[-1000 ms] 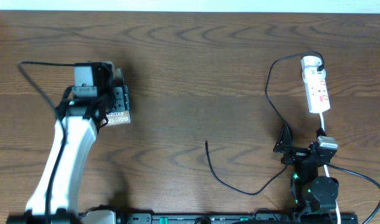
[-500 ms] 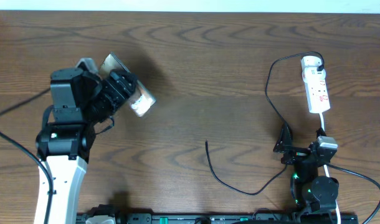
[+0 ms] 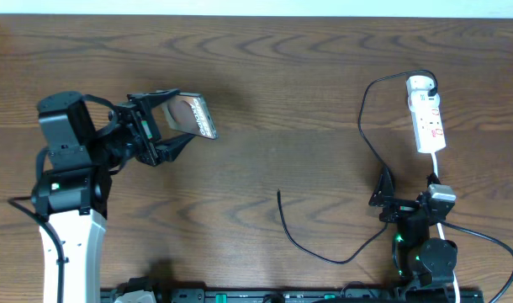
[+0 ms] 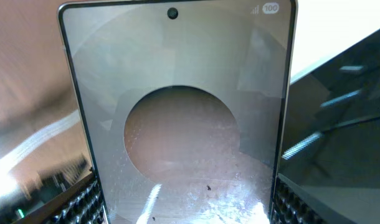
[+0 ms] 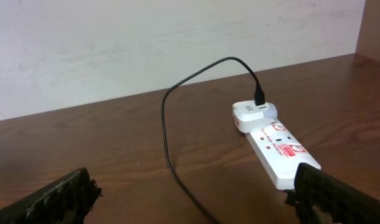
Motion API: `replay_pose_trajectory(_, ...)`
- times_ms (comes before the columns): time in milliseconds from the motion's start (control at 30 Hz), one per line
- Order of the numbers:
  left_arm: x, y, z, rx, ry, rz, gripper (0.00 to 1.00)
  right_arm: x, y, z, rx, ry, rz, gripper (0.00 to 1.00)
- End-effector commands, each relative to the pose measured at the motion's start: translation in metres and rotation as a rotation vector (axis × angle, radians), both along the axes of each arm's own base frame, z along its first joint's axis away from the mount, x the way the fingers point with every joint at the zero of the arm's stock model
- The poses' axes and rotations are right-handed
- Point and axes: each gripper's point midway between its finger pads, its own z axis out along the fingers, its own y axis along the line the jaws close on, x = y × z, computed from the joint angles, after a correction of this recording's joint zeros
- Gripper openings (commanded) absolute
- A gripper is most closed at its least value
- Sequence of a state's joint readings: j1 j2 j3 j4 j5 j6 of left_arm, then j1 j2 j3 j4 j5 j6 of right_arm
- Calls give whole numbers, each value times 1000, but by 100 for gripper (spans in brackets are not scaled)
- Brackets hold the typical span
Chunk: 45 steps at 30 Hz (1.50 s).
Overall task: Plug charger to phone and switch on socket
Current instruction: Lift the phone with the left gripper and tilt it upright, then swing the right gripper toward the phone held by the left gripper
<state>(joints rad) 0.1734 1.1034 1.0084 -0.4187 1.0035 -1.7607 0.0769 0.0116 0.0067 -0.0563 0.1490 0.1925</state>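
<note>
Overhead, the left gripper [image 3: 171, 123] had hold of the phone [image 3: 194, 116] by its two long edges, jaws set partly open to the handset's width. The phone was raised off the wooden table [image 3: 265, 76] and tilted, over the table's left half, well apart from everything on the right. In the left wrist view its glossy face filled the frame, with a small dark camera dot [image 4: 172, 13] at the top edge, a darker, brownish round patch in the middle, and a ribbed finger [image 4: 85, 200] pressed against each lower side.

Across the table, the socket [image 3: 426, 114], a white power strip with red marks, lay flat near the far right edge. The charger [image 3: 363, 126] had its black plug in a white adapter [image 5: 253, 112] at the strip's far end. Its thin black cable looped left, ran down past the right arm, and curved back across the boards to a free connector tip [image 3: 279, 194] near the middle, touching nothing.

The right gripper [image 5: 199, 202] sat low near the front edge, just short of the strip, jaws spread wide with nothing between them.
</note>
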Motion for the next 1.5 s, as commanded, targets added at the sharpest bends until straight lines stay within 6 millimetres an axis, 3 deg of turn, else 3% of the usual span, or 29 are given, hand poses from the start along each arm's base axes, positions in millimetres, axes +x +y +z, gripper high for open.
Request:
replay_pose_trajectory(0,-22,-13,33,-251,114,-96,7,0,-2,0,-14,1,-5,99)
replay_pose_trajectory(800,-20,-8,34,-259,114,-79,7,0,-4,0,-15,0,-16,99)
replay_pose_trajectory(933,-20,-8,34,-259,114,-79,7,0,1,0,-13,1,8,99)
replay_pose_trajectory(1000,-20,-8,34,-259,114,-79,7,0,12,-2,-9,7,75,99)
replay_pose_trajectory(1300,-20,-8,34,-253,106,-81,8,-6,46,42,4,-132,274,99)
replay_pose_trajectory(1467,-17,-5,32,-236,100,-60,7,-10,46,72,32,-73,275,99)
